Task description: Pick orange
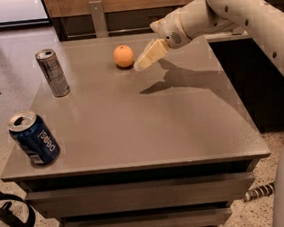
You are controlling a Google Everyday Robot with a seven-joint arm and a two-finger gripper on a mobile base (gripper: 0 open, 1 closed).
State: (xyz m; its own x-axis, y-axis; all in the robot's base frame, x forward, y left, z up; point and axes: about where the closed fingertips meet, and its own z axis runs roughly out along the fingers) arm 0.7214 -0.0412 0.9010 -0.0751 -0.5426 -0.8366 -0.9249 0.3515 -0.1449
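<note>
The orange (123, 56) is a small round orange fruit resting on the far middle of the grey table (147, 120). My gripper (143, 62) hangs on the white arm that reaches in from the upper right. Its cream-coloured tip sits just right of the orange, slightly above the tabletop, with a small gap between them. It holds nothing that I can see.
A tall silver can (52, 73) stands at the table's far left. A blue Pepsi can (34, 138) stands at the near left corner. A dark counter (259, 74) lies to the right of the table. A black object (9, 226) sits on the floor at lower left.
</note>
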